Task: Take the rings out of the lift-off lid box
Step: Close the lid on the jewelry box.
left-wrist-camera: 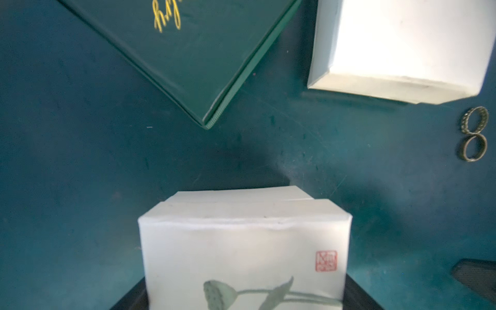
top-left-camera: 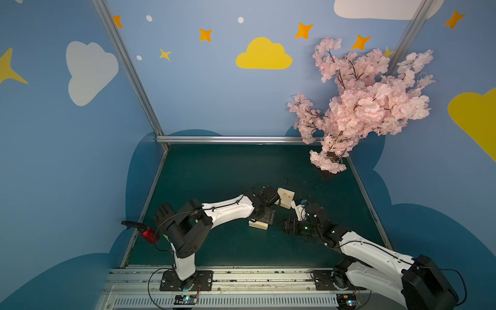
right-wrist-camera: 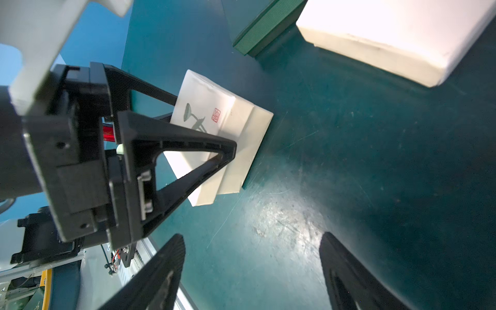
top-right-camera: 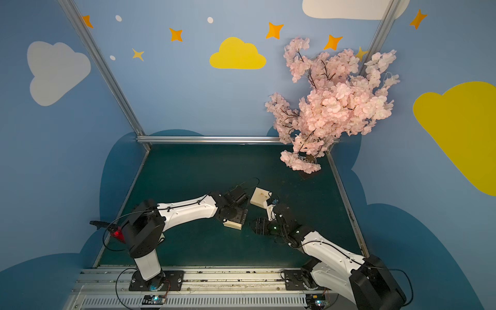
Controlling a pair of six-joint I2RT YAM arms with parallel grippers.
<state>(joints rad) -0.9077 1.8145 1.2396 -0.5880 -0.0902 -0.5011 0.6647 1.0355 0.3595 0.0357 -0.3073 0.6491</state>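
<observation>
A small white box with a lotus print and a red seal lies on the green mat, its upper part sitting a little offset on the lower part. My left gripper straddles it, with a black finger against each side. Both top views show this box as a cream block under the left wrist. Two thin silvery rings lie touching on the bare mat, beside a second white box. My right gripper hovers over bare mat close by, open and holding nothing.
A dark green box with gold lettering lies on the mat beyond the lotus box. The second white box sits between the two wrists. A pink blossom tree stands at the back right corner. Metal rails edge the mat.
</observation>
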